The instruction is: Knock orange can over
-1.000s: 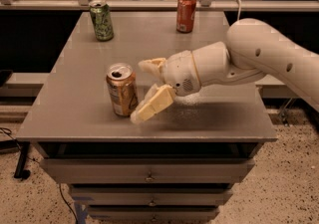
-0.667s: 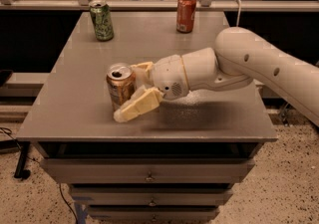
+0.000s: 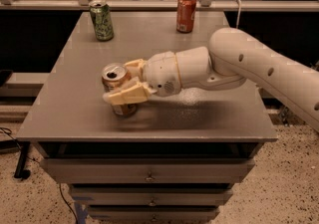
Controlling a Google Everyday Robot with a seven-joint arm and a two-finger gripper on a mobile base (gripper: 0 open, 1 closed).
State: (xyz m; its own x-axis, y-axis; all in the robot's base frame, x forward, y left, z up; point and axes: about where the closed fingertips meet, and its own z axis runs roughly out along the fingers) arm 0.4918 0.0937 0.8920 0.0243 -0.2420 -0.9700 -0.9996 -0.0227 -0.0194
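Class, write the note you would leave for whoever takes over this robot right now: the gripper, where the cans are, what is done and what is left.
Gripper: down at the orange can, reaching in from the right; whether it grips the can cannot be told.
Orange can: upright near the front left of the table.
Other cans: green can at the back left and red can at the back, both upright and well apart from the arm.
Done: the gripper has reached the orange can.
Left: lift the orange can off the table, leaving the other two alone.
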